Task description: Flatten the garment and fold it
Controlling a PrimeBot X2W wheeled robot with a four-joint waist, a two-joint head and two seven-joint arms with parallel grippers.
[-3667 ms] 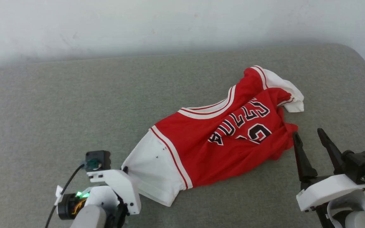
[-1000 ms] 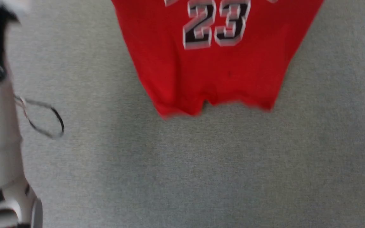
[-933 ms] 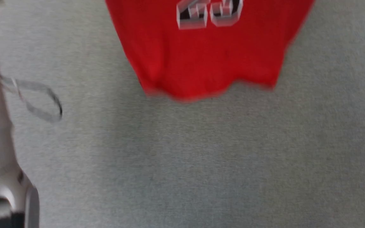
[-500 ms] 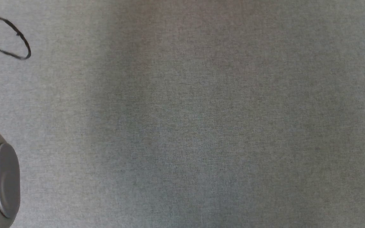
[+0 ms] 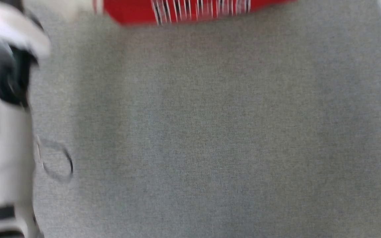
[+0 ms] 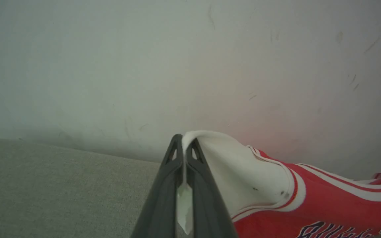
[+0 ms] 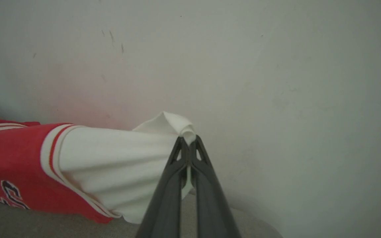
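Wall [image 6: 111, 66]: pale, scuffed, rising behind the far edge of the desk, with a faint red tint near the cloth. Desk [image 5: 210, 132]: grey fabric top, bare across the middle and near side in the blurred head view. Garment [image 6: 309, 205]: red jersey with white sleeves, red-and-white striped trim and black white-outlined lettering; held by its two sleeves and stretched between the grippers in front of the wall, toward the far edge of the desk; in the head view a red strip [image 5: 131, 11] with smeared lettering shows at the top; whether its lower part touches the desk cannot be told. Left forearm [image 5: 2, 148]: pale with dark joints, blurred, along the left side of the head view. Left gripper [image 6: 184, 145]: fingers pressed together, pinching one white sleeve, a fold of cloth arching over the tips and the red body running off to that view's right. Right gripper [image 7: 187, 140]: fingers pressed together, pinching the other white sleeve, cloth bunched at the tips, red body to that view's left. Cable loop [image 5: 56, 162]: thin, dark, blurred, beside the left forearm.
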